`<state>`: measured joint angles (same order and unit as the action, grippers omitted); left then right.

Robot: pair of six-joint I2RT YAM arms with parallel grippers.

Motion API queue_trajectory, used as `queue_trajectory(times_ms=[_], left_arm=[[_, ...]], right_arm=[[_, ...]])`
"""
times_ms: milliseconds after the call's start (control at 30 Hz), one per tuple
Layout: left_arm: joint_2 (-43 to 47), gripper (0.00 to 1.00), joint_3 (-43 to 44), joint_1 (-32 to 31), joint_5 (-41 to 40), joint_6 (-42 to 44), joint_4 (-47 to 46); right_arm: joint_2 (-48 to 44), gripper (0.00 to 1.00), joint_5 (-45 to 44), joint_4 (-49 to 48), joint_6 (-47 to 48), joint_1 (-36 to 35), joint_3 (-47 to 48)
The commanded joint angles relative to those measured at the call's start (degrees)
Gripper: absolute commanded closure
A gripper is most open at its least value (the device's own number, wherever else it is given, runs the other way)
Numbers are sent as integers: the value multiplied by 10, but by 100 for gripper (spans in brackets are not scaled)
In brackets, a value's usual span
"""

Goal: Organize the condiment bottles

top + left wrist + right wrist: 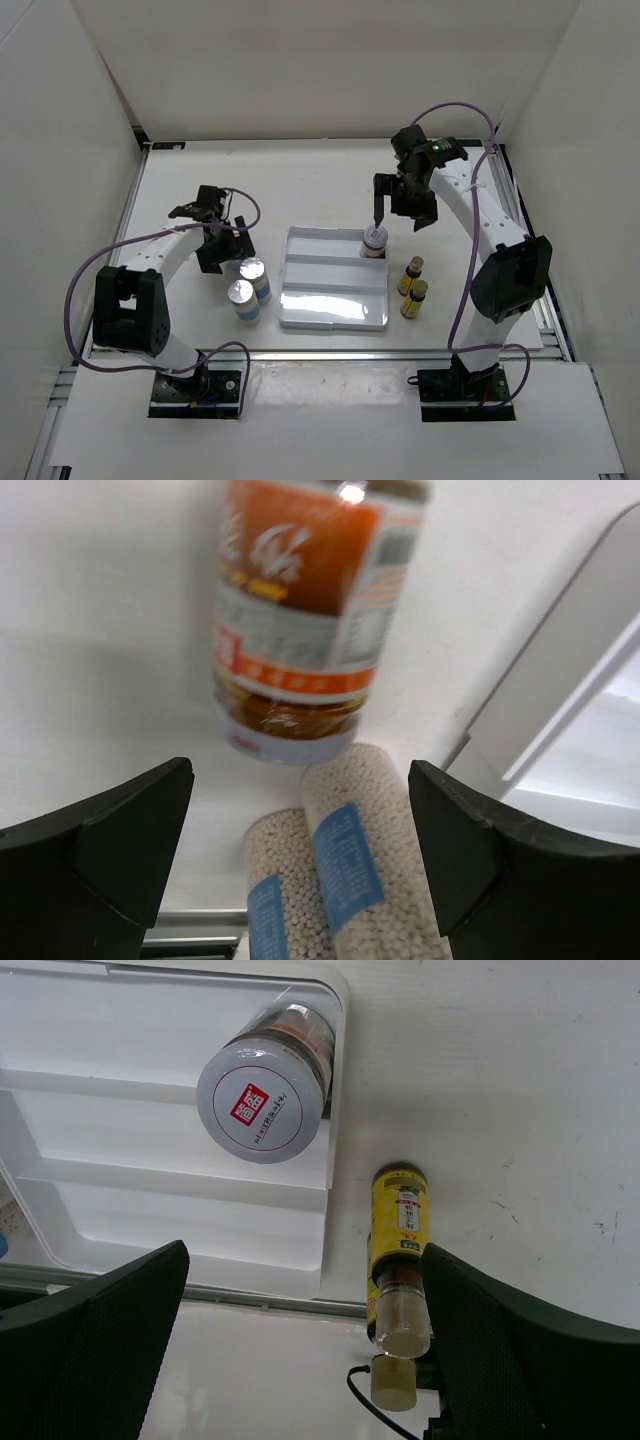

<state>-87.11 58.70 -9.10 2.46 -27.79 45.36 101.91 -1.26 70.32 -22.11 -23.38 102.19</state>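
- The left tool (298, 770) is wide open and holds nothing.
- The left jar (300, 620) is brown with an orange label. It stands on the counter (300, 190), just past the tips of the left tool and not between them.
- From the top, the left tool hides this jar.
- Two cylinders (256, 280) stand side by side, close together, left of the tray (335, 315). They are white with blue labels and silver tops.
- The left jar is just beside the cylinders, on their far side.
- The right tool (400, 212) is wide open too and holds nothing. It hangs over the far right corner of the tray.
- The right jar (265, 1095) stands up in the far part of the tray, at its right end. Its white lid has a red mark.
- The other two parts of the tray are nearer to the arms.
- Two yellow bottles (411, 275) stand on the counter just right of the tray, one nearer than the other, close together.
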Motion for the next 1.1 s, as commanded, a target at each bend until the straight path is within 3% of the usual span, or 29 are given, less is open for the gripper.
queue_trajectory(times_ms=[0,700,833,933,967,1067], left_arm=[[-12,0,38,2,-8,9,-23],[-104,3,67,8,11,26,-63],[-109,16,72,8,17,20,-69],[-109,31,72,8,31,20,-74],[-104,43,72,8,31,20,-74],[-90,63,72,8,36,9,-74]], right_arm=[[13,0,13,-4,8,-1,0],[65,0,23,12,18,33,56],[65,0,28,12,23,40,51],[65,0,35,12,23,40,51],[65,0,35,12,23,45,51],[65,0,40,12,23,45,46]])
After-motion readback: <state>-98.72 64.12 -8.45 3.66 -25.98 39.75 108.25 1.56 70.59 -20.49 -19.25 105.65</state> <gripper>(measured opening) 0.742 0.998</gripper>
